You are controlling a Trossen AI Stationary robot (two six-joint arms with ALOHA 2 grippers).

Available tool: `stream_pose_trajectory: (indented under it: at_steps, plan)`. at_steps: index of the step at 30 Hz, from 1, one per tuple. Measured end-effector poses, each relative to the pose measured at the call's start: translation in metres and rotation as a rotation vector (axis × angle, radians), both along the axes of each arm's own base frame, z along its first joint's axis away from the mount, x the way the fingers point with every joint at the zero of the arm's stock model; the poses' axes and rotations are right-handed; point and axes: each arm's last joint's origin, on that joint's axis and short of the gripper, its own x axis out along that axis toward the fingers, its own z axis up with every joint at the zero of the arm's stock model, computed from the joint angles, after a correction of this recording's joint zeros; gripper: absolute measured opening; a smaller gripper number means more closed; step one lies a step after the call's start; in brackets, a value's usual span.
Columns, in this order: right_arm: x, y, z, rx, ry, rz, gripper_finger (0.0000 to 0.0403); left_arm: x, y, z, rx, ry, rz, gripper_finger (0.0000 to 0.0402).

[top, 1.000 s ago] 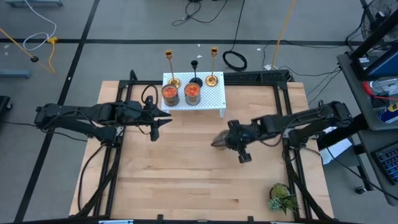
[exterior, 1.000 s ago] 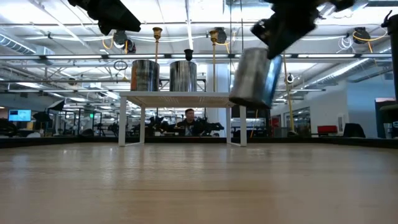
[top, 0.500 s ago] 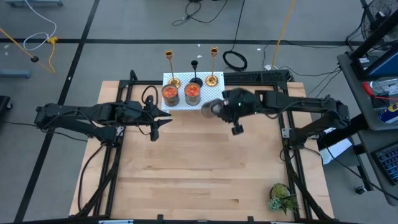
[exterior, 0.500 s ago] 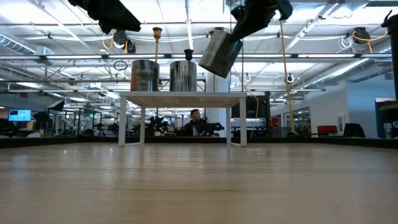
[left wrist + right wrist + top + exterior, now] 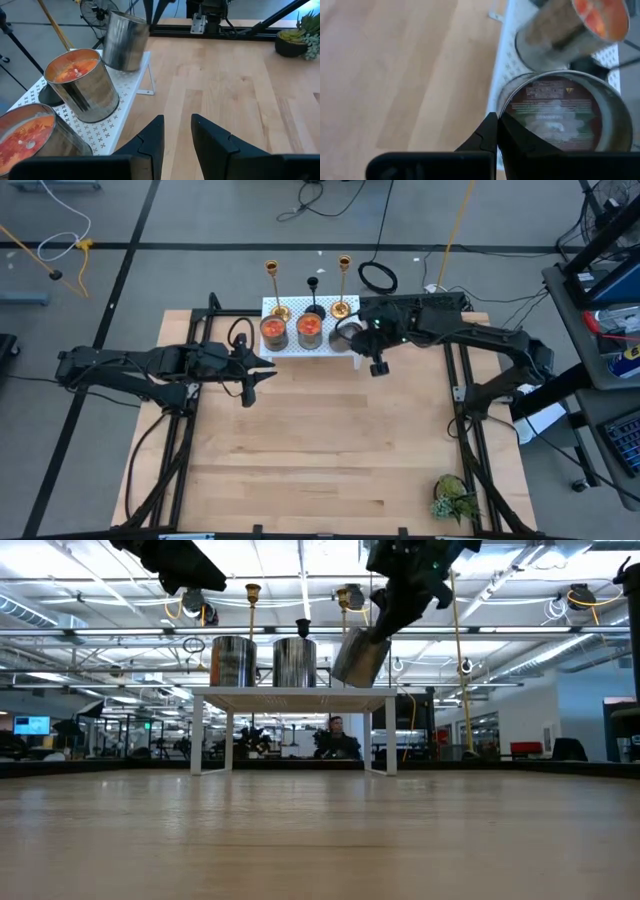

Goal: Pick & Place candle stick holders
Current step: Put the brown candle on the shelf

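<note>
Pale wooden worktop (image 5: 320, 450) on a black frame, grey floor around; open hall with ceiling lights beyond, a person (image 5: 338, 736) seated far back. White perforated shelf (image 5: 335, 346) at 12 o'clock of the worktop. Three candlestick holders (image 5: 313, 295) along its far edge: gold, black, gold. Right tool (image 5: 357, 339) pinching a tilted metal tin (image 5: 345, 337), just at 6 o'clock of the right gold holder. Two tins of orange wax (image 5: 291, 331) at 9 o'clock of it. Left tool (image 5: 268, 366) slightly spread, hovering at 7 o'clock of the shelf. Small plant (image 5: 452, 498) at 5 o'clock.
</note>
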Motion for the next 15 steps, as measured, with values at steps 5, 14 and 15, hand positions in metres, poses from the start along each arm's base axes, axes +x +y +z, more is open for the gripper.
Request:
stream_pose_trajectory:
  at_steps: [5,14,15]
  plan:
    - [0.0003,-0.0055,-0.0029,-0.015,0.016,-0.021,0.0000,0.0000,0.0000,0.0000,0.000,0.000,0.000,0.0104]
    - [-0.0024,-0.0060,0.0031,-0.045,-0.016,0.004,0.0004,0.0000,-0.0001,-0.0002,0.000,0.001,0.000,0.0104]
    - [-0.0039,-0.0053,0.0039,-0.046,-0.013,0.014,0.0003,0.0000,-0.0001,-0.0002,0.000,0.001,0.000,0.0104]
